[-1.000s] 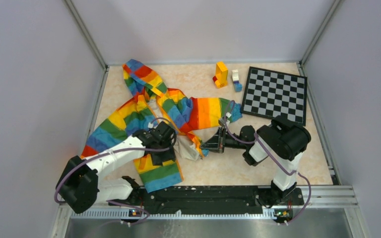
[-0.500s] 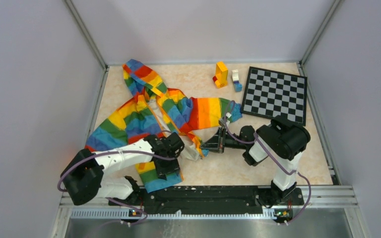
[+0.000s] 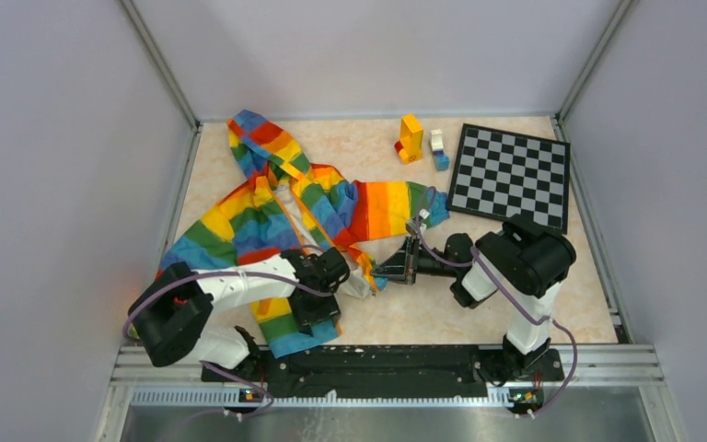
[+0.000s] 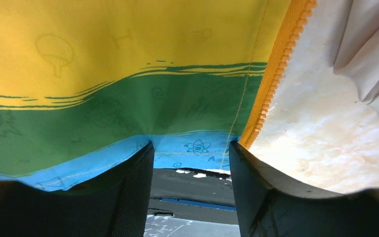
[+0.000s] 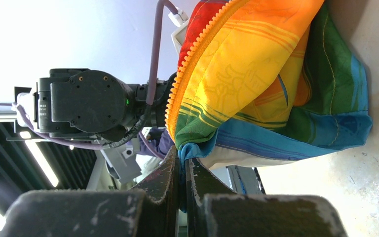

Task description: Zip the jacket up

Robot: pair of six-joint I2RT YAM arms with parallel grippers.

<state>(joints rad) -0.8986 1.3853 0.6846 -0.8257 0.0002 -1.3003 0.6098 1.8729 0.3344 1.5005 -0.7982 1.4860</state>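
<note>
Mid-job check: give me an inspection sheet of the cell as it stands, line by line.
Surface: beige marbled table.
Job's things: jacket lying open, its orange zipper not joined at the hem.
Clutter: toy blocks and a checkerboard at the far right; the board sits close to a sleeve end.
Tools: left tool open, at the blue hem of one front panel beside the zipper; right tool shut on the other panel's hem corner.
Cables: purple cables loop along both arms; no snag seen.
Surroundings: grey walls on three sides; nothing else seen.
</note>
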